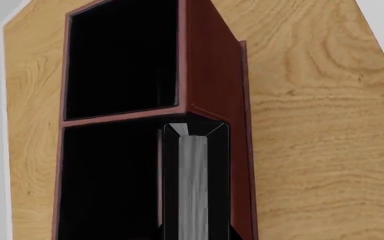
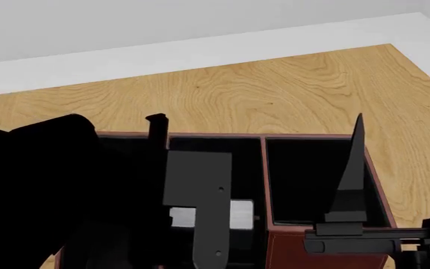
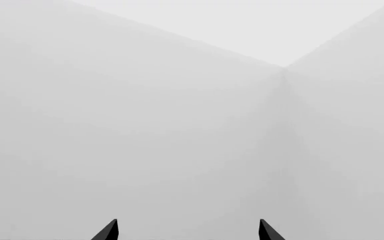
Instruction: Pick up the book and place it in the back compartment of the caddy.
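Note:
The book (image 1: 193,185) stands on edge with its grey striped page edges between black covers. It is inside a black cell of the dark-red caddy (image 1: 209,65), close along one wall. My left gripper (image 1: 193,236) is shut on the book at the view's edge. In the head view a pale piece of the book (image 2: 239,215) shows beside the left gripper's grey housing (image 2: 199,190), left of the caddy's divider (image 2: 263,179) and near the front wall. My right gripper (image 3: 188,231) is open and empty, pointing at a bare wall. One of its fingers (image 2: 353,168) rises over the caddy's right cell.
The caddy sits on a wooden table (image 2: 275,89) whose far edge meets a white floor. A second empty cell (image 1: 122,60) lies beyond the book's cell. My black left arm (image 2: 43,190) hides the caddy's left part.

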